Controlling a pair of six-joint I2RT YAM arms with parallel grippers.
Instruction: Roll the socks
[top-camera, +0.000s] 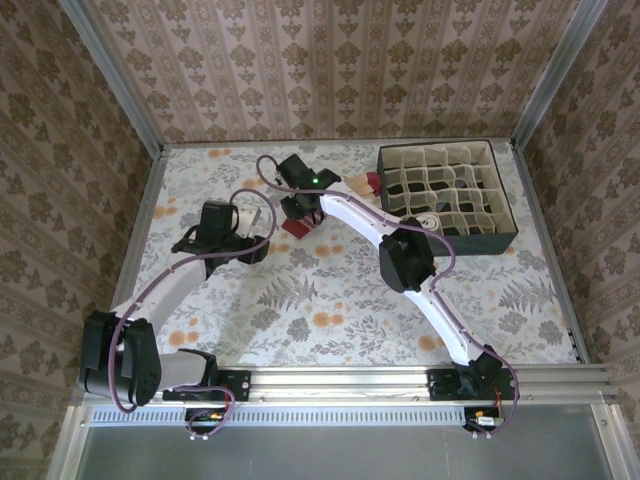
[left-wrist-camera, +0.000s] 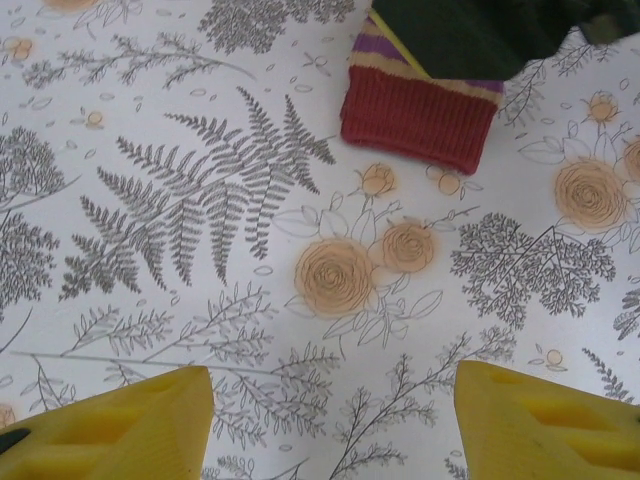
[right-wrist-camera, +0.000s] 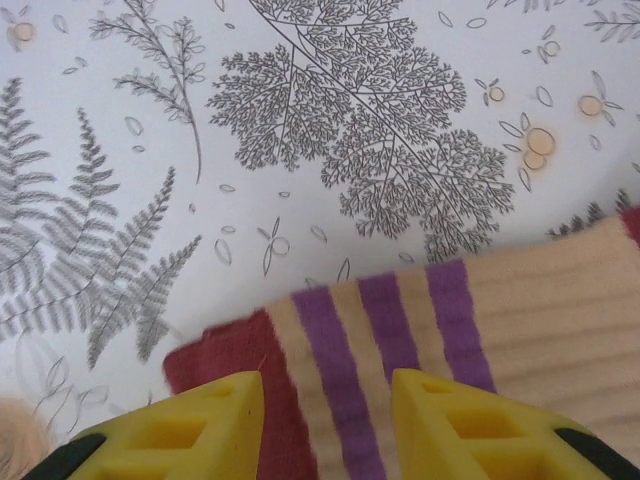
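Observation:
A tan sock (right-wrist-camera: 540, 300) with purple stripes and a maroon cuff lies flat on the flowered table. My right gripper (right-wrist-camera: 325, 400) hangs just over that cuff, open, its yellow fingers (right-wrist-camera: 200, 420) either side of the striped band. From above, the right gripper (top-camera: 298, 205) covers most of the sock, and the maroon cuff (top-camera: 297, 228) pokes out below it. My left gripper (top-camera: 240, 240) stands open to the left of the cuff. In the left wrist view the left gripper (left-wrist-camera: 333, 400) has nothing between its fingers, and the cuff (left-wrist-camera: 420, 115) lies ahead of it.
A dark organizer box (top-camera: 470, 243) with many small cells stands at the back right; a pale bundle (top-camera: 430, 215) sits in one front cell. A maroon and tan bit of fabric (top-camera: 367, 184) shows by the box's left side. Patterned walls close in the table (top-camera: 330, 290).

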